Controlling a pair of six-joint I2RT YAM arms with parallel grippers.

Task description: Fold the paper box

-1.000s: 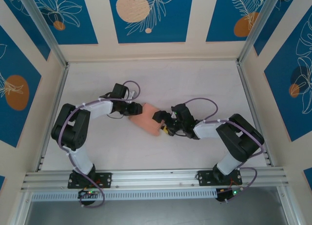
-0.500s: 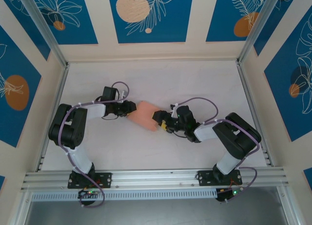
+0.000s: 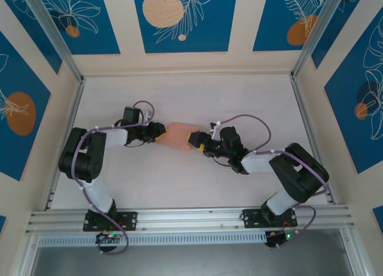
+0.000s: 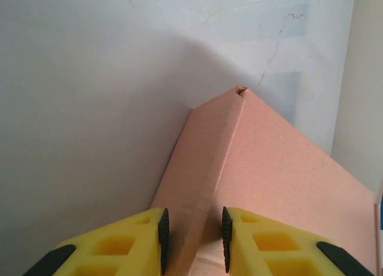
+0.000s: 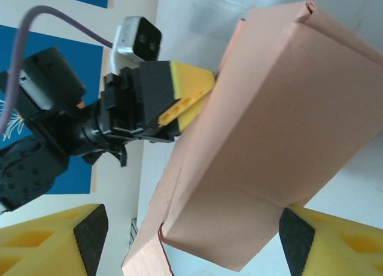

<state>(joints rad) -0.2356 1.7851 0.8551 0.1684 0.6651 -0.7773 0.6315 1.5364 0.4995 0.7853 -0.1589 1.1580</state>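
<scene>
Paper box (image 3: 178, 135), salmon-pink and partly folded into a flat oblong, sits near the middle of a white table (image 3: 179, 96), between two robot arms that reach in from either side. From above, the left gripper (image 3: 160, 131) meets the box's left end and the right gripper (image 3: 196, 141) meets its right end.

In the left wrist view, the left gripper (image 4: 192, 237) is narrowed onto a creased edge of the box (image 4: 269, 174), with that fold running up between its yellow fingers (image 4: 128, 243).

In the right wrist view, the right gripper (image 5: 191, 234) is spread wide, with the box's near end (image 5: 269, 126) lying between its two black pads (image 5: 90, 234). I cannot tell whether those pads press on the card.
</scene>
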